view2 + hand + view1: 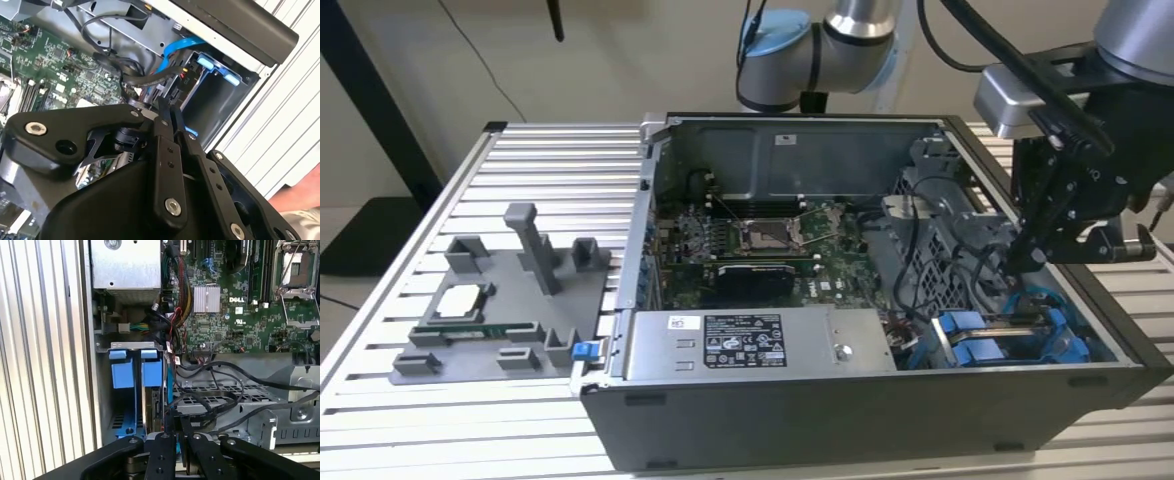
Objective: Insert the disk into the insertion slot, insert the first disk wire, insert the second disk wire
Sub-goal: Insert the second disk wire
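A plain beige wall (627,60) stands behind a table (547,140) of silver metal slats. At the exterior view's left, 1 black post (380,110) slants above a dark base (360,235). The light is soft and even.

Site: a robotics lab bench. Evidence is from the exterior view.

The work surface is a ribbed aluminium table (467,190). An open computer case (854,420) lies on its side at centre, with its circuit board (761,240) and cables exposed.

At 9 o'clock from the case sits a grey moulded fixture (507,300) holding loose parts: a processor chip (459,300) and a memory stick (474,331).

At 12 o'clock a robot arm (827,55) with blue joint caps rises behind the case. At 2 o'clock a black gripper (1018,262) hangs over the case's drive end.

A plain beige wall (627,50) stands behind, with a black stand leg (380,110) at 10 o'clock.

The first wrist view shows ribbed table beside the case.
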Controlling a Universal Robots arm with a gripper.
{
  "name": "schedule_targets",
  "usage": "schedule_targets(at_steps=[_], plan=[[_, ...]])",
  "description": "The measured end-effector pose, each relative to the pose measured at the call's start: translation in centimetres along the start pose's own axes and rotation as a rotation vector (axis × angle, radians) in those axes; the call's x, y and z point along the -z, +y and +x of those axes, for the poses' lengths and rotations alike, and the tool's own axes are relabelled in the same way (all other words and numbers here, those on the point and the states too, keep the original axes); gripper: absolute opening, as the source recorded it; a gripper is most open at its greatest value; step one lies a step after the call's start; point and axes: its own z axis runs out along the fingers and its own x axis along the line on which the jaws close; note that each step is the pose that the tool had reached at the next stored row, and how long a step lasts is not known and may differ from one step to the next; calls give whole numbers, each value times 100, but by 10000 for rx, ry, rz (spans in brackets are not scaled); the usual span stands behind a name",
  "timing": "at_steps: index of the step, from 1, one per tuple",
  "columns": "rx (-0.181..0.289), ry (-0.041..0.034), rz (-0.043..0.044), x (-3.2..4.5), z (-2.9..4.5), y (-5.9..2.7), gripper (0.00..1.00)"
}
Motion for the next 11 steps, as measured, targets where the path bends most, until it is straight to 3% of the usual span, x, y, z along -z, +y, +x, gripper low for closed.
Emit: schedule_targets(at_steps=[2, 11], plan=[[4, 0, 40, -8, 5, 13, 0], [4, -1, 60, -21, 10, 23, 0]])
